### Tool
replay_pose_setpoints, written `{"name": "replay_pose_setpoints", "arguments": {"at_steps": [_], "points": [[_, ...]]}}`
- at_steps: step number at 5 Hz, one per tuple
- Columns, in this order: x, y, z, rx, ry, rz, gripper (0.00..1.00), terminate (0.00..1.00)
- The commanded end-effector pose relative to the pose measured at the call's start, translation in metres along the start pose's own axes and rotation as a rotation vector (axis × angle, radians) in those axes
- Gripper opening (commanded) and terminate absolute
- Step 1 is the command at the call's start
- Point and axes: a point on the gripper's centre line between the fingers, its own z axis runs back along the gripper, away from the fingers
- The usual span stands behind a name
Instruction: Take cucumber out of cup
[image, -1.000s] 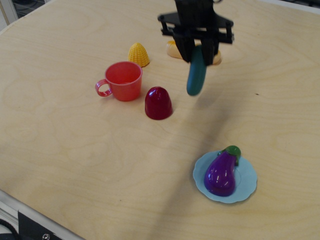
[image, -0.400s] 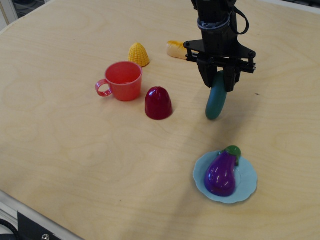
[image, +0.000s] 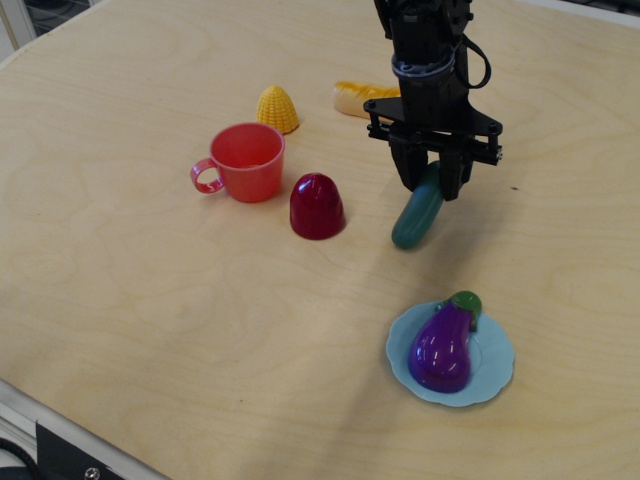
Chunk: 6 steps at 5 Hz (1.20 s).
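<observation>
- Hanging from the top of the frame, the black robot gripper had its two fingers pinched on the upper end of the smooth dark teal-green plastic toy cucumber
- The cucumber was tilted, its upper end between the fingers and its lower end pointing down and to the left, at or just above the pale wooden tabletop; whether that end touched the wood could not be told
- The small coral-red plastic cup with a pink loop handle stood upright well to the left of the cucumber, its handle facing left, its mouth open and nothing visible inside
- A dark red dome-shaped object sat just to the right of the cup, between the cup and the cucumber
- A yellow ribbed corn-like toy stood behind the cup, near it
- A pale yellow-orange elongated toy lay behind the gripper, partly hidden by the arm
- A purple plastic eggplant with a green cap lay on a light blue round plate near the front right, apart from the cucumber
</observation>
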Motion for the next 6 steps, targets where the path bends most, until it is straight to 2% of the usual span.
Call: {"name": "replay_pose_setpoints", "arguments": {"at_steps": [1, 3, 4, 6], "points": [[0.005, 0.004, 0.026, 0.016, -0.066, 0.005, 1.0, 0.0], [0.003, 0.005, 0.048, 0.045, -0.085, 0.013, 1.0, 0.0], [-0.001, 0.006, 0.075, 0.08, -0.133, 0.022, 1.0, 0.0], [-0.001, 0.006, 0.075, 0.08, -0.133, 0.022, 1.0, 0.0]]}}
